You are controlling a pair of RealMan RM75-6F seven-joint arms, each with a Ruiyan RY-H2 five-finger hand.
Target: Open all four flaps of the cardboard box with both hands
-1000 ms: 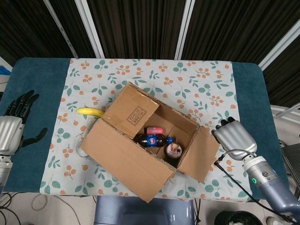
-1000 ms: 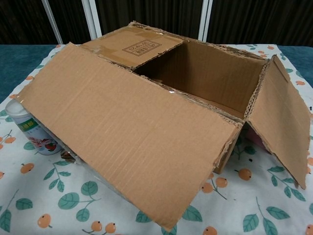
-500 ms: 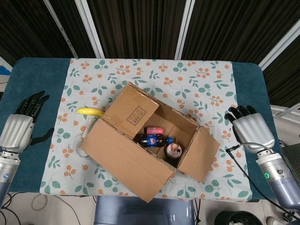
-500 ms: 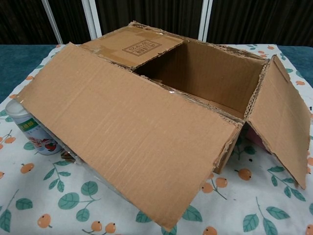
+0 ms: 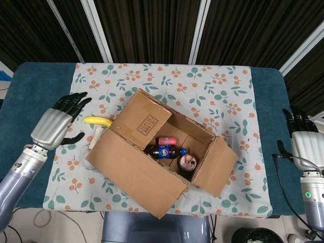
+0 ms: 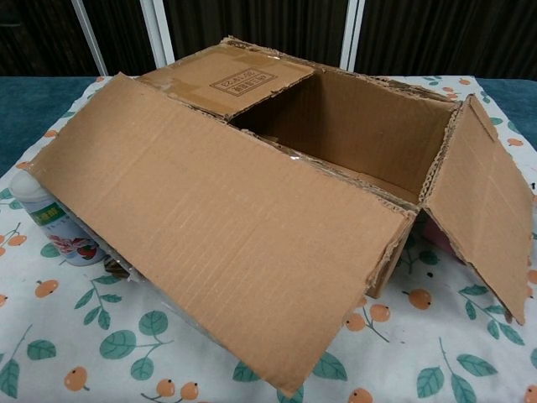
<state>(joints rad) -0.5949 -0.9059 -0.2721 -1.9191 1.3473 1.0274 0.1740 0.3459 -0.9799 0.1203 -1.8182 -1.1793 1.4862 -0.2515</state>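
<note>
Left hand (image 5: 56, 121): released, holding nothing, dark fingers (image 5: 72, 102) spread and pointing up and away, hovering over the seam between floral cloth (image 5: 202, 86) and teal table (image 5: 30, 91). Just to its right, a yellow banana (image 5: 97, 121), near the fingertips but apart from them. Further right, the cardboard box (image 5: 162, 147), sitting diagonally on the cloth, between the two hands. Near long flap (image 6: 210, 227) folded out and down toward the robot; right end flap (image 6: 478, 227) hanging outward; left end flap (image 6: 226, 80), with a printed stamp, lying over the left part of the opening, not folded out. Inside: a dark bottle (image 5: 163, 151), a pink can (image 5: 167, 140), a round cup (image 5: 187, 161). Beneath the near flap's left end, a white jar (image 6: 52, 222) with a red-fruit label. Right hand (image 5: 302, 139): far right of the box, well apart from it, at the table's edge, fingers up, empty and unclenched.
</note>
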